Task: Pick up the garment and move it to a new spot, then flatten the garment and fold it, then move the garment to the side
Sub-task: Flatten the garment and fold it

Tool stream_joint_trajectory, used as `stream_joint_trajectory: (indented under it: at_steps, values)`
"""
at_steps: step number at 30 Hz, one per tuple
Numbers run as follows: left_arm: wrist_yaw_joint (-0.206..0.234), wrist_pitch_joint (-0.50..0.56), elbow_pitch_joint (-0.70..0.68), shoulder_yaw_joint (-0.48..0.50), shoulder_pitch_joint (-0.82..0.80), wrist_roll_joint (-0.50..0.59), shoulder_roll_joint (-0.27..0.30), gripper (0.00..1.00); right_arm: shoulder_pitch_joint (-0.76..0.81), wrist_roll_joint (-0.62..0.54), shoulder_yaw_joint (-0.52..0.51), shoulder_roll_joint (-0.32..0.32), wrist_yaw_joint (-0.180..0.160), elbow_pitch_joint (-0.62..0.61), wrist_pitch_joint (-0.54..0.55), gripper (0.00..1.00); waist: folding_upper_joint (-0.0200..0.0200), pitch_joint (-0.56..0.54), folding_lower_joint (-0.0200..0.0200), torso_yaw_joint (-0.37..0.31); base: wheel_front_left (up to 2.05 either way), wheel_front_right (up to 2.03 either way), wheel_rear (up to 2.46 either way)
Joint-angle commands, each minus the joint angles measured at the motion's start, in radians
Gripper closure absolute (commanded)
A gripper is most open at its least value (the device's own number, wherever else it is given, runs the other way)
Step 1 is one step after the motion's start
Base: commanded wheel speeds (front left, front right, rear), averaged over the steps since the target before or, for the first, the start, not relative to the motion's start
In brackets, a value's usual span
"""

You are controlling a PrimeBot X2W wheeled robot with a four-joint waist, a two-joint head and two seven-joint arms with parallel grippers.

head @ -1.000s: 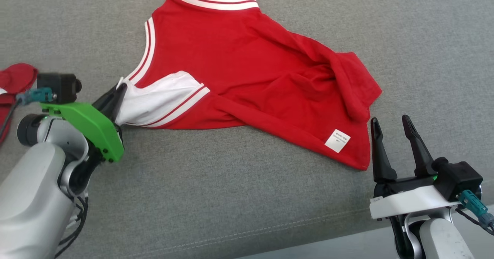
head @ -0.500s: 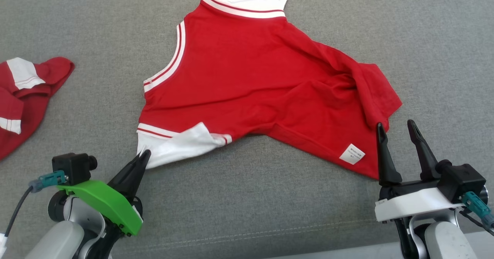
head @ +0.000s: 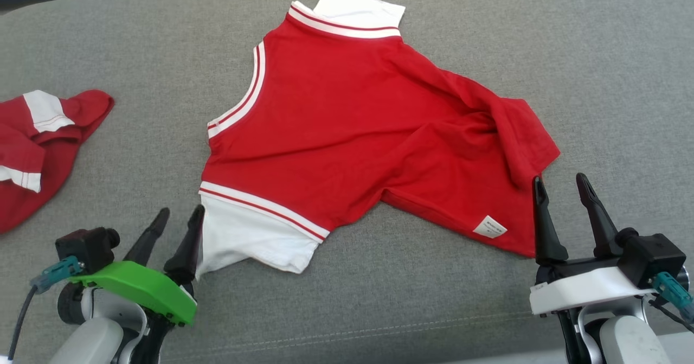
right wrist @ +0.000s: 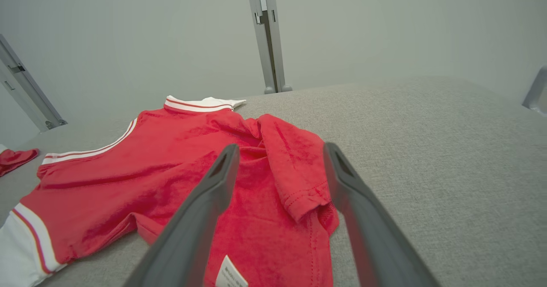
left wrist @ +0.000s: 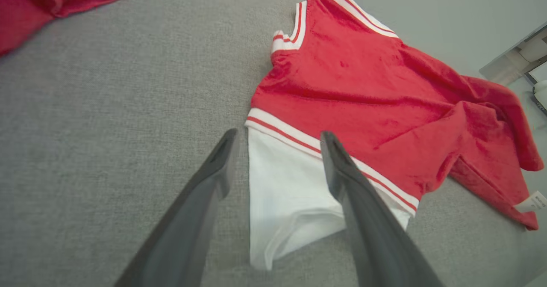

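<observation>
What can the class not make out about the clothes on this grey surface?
- Label: print too small to read, head view.
- Second red garment: cut off by the left edge, head view.
- Red garment, right side: bunched folds hide the layers beneath, head view.

You are working on a grey woven cushion surface [head: 108, 38], with a stitched seam [head: 379, 329] running along its near edge. The red garment [head: 347, 131] lies spread across the middle of it, one white sleeve [head: 249, 239] flat at the near left, the right side bunched into folds, and a small white label [head: 489, 227] face-up by the near-right hem. Well apart, at the left edge, a second red-and-white cloth [head: 32, 147] lies crumpled on the same surface.
</observation>
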Motion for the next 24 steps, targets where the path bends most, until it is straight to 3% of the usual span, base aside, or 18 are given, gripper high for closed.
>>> stream_joint_trajectory:
  at_steps: [1,6,15,18,24]
  values:
    - [0.006,-0.010,-0.005,0.008,0.015,0.001,0.000,0.00,0.012,0.007,-0.003,-0.003,0.000,-0.003,-0.003,0.00,0.0000,-0.009,0.0000,0.002,0.00,0.00,0.00]
    - [0.105,-0.110,-0.061,0.058,0.027,0.076,-0.010,0.00,0.013,-0.001,-0.017,-0.003,0.000,-0.011,-0.012,0.00,0.0000,-0.040,0.0000,0.007,0.00,0.00,0.00]
    - [0.262,-0.140,-0.185,0.130,0.091,0.284,-0.043,0.00,0.025,-0.051,-0.019,-0.015,0.000,0.015,0.012,0.00,0.0000,-0.105,0.0000,0.008,0.00,0.00,0.00]
    - [0.281,-0.138,-0.212,0.148,0.144,0.349,-0.048,0.00,0.041,-0.060,-0.006,-0.016,0.000,0.032,0.013,0.00,0.0000,-0.131,0.0000,0.002,0.00,0.00,0.00]
    - [0.273,-0.139,-0.244,0.161,0.232,0.410,-0.067,0.00,0.077,-0.058,0.021,-0.014,0.000,0.062,0.010,0.00,0.0000,-0.178,0.0000,0.002,0.00,0.00,0.00]
